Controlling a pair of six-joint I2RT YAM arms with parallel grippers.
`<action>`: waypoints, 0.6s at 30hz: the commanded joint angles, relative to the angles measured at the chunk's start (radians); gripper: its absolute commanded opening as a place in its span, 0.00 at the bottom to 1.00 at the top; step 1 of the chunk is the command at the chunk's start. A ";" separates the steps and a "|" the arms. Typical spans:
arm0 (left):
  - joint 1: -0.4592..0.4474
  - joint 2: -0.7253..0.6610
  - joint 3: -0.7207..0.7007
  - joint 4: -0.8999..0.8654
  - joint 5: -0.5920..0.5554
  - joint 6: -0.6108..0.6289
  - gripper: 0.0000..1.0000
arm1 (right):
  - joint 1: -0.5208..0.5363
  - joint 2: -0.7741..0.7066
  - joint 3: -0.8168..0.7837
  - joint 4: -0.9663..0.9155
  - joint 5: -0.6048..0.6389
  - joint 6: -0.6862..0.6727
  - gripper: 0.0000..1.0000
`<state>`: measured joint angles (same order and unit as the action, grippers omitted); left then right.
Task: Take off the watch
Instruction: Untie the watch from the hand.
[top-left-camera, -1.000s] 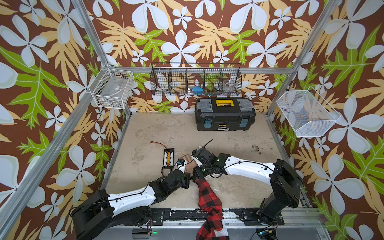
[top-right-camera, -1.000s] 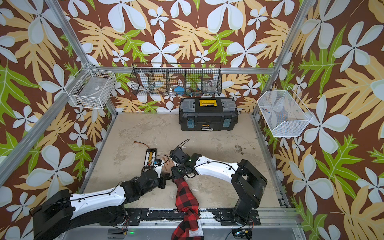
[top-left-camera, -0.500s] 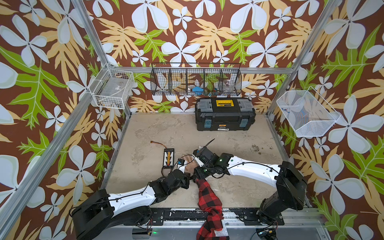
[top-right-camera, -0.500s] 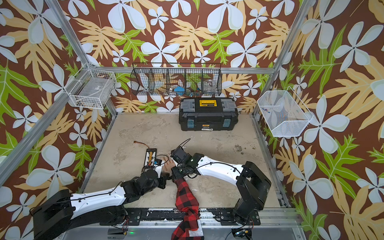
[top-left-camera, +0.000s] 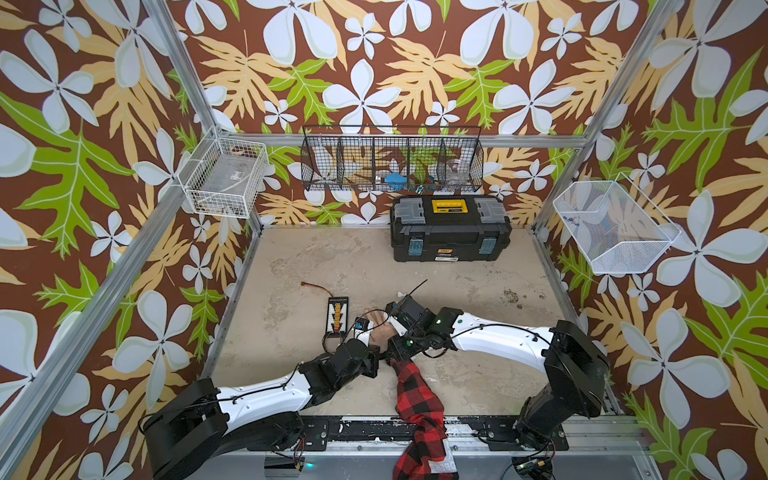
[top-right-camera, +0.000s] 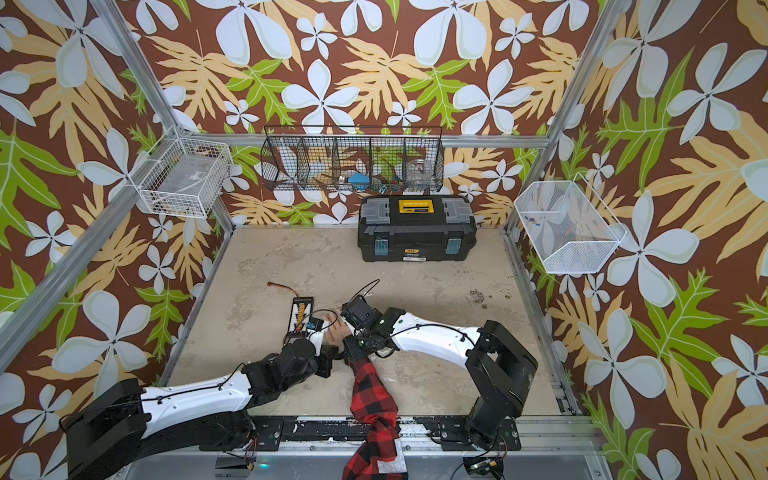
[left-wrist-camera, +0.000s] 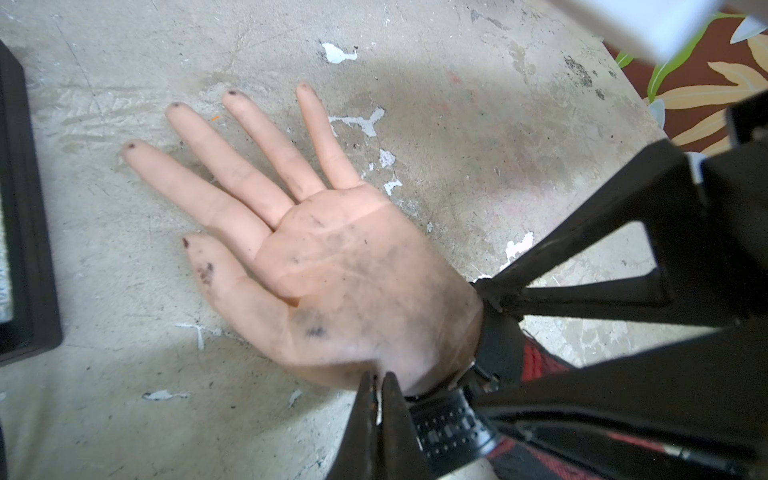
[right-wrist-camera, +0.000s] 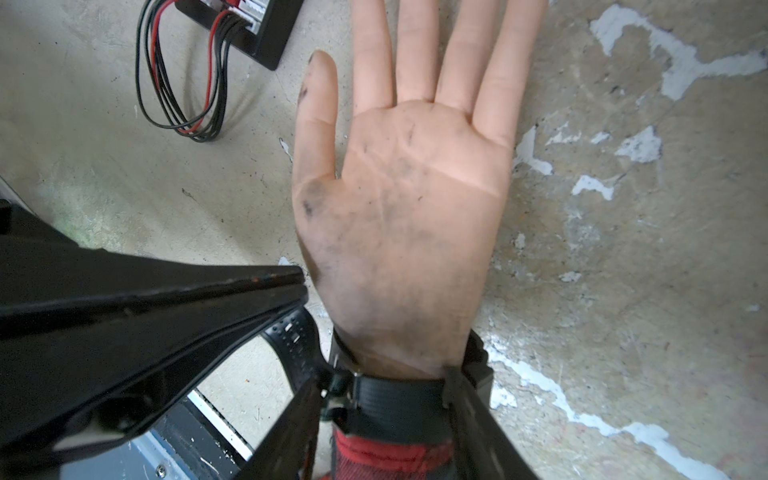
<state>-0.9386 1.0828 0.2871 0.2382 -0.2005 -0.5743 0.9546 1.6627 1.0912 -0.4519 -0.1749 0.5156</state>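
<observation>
A mannequin hand (right-wrist-camera: 407, 208) lies palm up on the table, its forearm in a red plaid sleeve (top-left-camera: 415, 386). The black watch (right-wrist-camera: 399, 395) is strapped round the wrist, and its perforated strap tail (right-wrist-camera: 291, 336) sticks out on the thumb side. My right gripper (right-wrist-camera: 382, 380) straddles the wrist, one finger against each side of the strap. My left gripper (left-wrist-camera: 378, 380) is shut, its tips at the thumb side of the wrist, with the strap tail (left-wrist-camera: 449, 424) between its fingers. In both top views the two grippers (top-left-camera: 386, 357) (top-right-camera: 343, 355) cover the watch.
A black board with yellow connectors (top-left-camera: 337, 312) and looped wires (right-wrist-camera: 183, 91) lies just left of the hand. A black toolbox (top-left-camera: 451, 232) stands at the back. Wire baskets (top-left-camera: 226, 183) (top-left-camera: 615, 226) hang on the walls.
The right arm's elbow has shifted slightly to the right while its gripper stayed at the wrist. The left arm has not moved.
</observation>
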 joint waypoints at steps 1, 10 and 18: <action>0.001 -0.003 -0.003 0.004 0.012 -0.003 0.00 | 0.001 -0.007 -0.009 -0.008 0.047 -0.005 0.46; 0.001 -0.009 -0.005 0.001 0.009 -0.006 0.00 | 0.001 -0.023 -0.005 -0.022 0.086 -0.009 0.39; 0.002 -0.012 -0.006 -0.002 0.006 -0.006 0.00 | 0.002 -0.034 -0.003 -0.048 0.129 -0.022 0.32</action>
<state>-0.9382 1.0744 0.2821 0.2398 -0.2008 -0.5777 0.9558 1.6367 1.0863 -0.4747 -0.0917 0.5079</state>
